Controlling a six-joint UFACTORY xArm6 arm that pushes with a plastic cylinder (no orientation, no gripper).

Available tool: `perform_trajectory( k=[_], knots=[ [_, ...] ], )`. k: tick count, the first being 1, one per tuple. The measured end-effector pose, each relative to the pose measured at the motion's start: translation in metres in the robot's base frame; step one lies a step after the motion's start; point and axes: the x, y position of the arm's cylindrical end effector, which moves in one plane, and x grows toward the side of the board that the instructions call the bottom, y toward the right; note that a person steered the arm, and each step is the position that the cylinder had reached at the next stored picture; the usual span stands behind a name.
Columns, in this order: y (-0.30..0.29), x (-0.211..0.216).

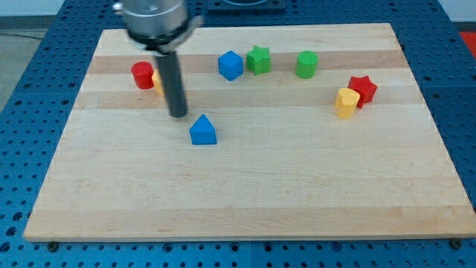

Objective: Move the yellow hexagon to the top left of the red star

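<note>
Two yellow blocks show: the yellow hexagon half hidden behind the rod at upper left, and a yellow heart [346, 102] touching the red star [363, 89] at right, on its lower-left side. The tool, my tip [178, 115], holds nothing and stands well apart, upper left of the blue block [202, 130]. The hexagon looks light, rigid and likely to slide easily on the surface [245, 193]; I would push it low on a flat face.

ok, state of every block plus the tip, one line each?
my tip: on the board, up-left of the blue block, touching none
red cylinder: upright, against a yellow block
yellow hexagon: mostly hidden behind the rod
blue block: alone
blue cube: beside green star
green star: upright
green cylinder: alone
yellow heart: touching red star, lower left
red star: upright
</note>
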Motion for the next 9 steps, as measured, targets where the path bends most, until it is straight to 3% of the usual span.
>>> perform_trajectory(
  k=[1,3,4,5,6,8,9],
  knots=[
    [-0.06,-0.006],
    [-0.129,-0.082],
    [-0.113,-0.124],
    [-0.059,-0.137],
    [-0.023,-0.135],
    [-0.055,-0.089],
    [-0.036,-0.07]
  ],
)
